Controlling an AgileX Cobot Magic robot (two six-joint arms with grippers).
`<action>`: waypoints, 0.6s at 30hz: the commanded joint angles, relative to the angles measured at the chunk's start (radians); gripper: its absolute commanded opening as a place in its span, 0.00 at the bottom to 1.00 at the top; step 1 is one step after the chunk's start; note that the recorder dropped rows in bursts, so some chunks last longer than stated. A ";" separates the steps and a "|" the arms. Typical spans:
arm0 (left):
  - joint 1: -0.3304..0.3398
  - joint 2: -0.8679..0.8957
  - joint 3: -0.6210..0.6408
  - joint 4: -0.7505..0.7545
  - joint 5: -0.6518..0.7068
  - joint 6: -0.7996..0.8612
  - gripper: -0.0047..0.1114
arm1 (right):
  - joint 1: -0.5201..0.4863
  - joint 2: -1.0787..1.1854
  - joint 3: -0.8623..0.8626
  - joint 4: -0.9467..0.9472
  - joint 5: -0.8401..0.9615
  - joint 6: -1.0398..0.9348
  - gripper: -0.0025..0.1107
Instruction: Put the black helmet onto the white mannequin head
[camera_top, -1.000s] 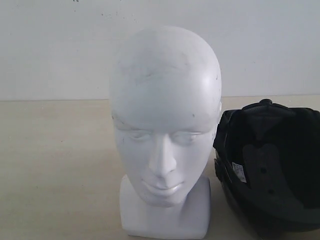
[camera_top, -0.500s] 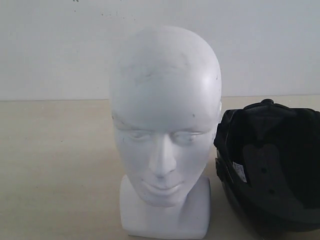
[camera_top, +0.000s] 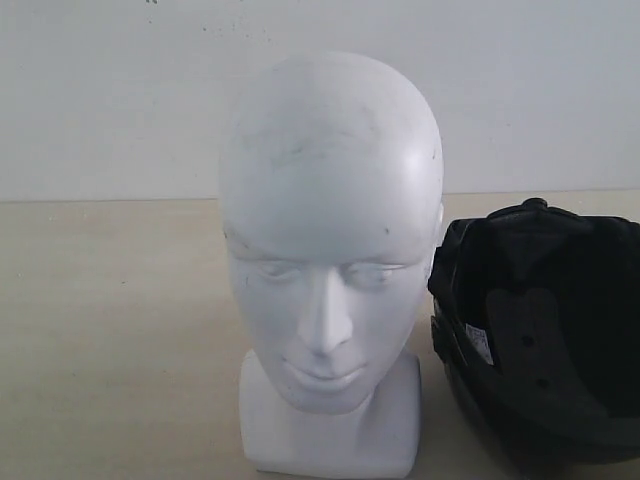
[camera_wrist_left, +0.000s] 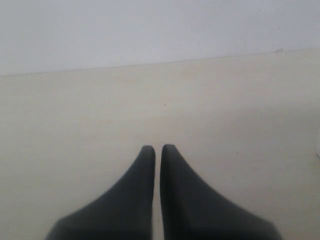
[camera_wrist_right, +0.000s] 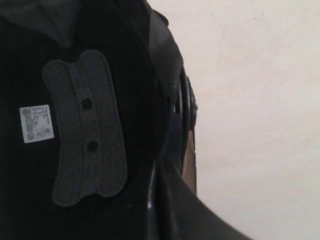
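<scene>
Left fingers (camera_wrist_left: 135, 200) sit together, idle. Right fingers (camera_wrist_right: 170, 212) meet the black helmet (camera_top: 540, 340) rim, clamp unclear. Secure that rim firmly before lifting.

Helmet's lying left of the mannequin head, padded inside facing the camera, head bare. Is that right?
Not quite. The helmet lies to the right of the mannequin head, as the exterior view shows. Its padded inside does face the camera, and the head is bare.
</scene>
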 joint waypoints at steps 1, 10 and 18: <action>-0.004 -0.003 0.000 -0.010 0.000 0.006 0.08 | 0.004 0.059 -0.005 0.005 -0.045 0.004 0.02; -0.004 -0.003 0.000 -0.010 0.000 0.006 0.08 | 0.004 0.180 -0.005 0.003 -0.163 0.019 0.02; -0.004 -0.003 0.000 -0.010 0.000 0.006 0.08 | 0.004 0.218 -0.006 -0.003 -0.227 0.019 0.02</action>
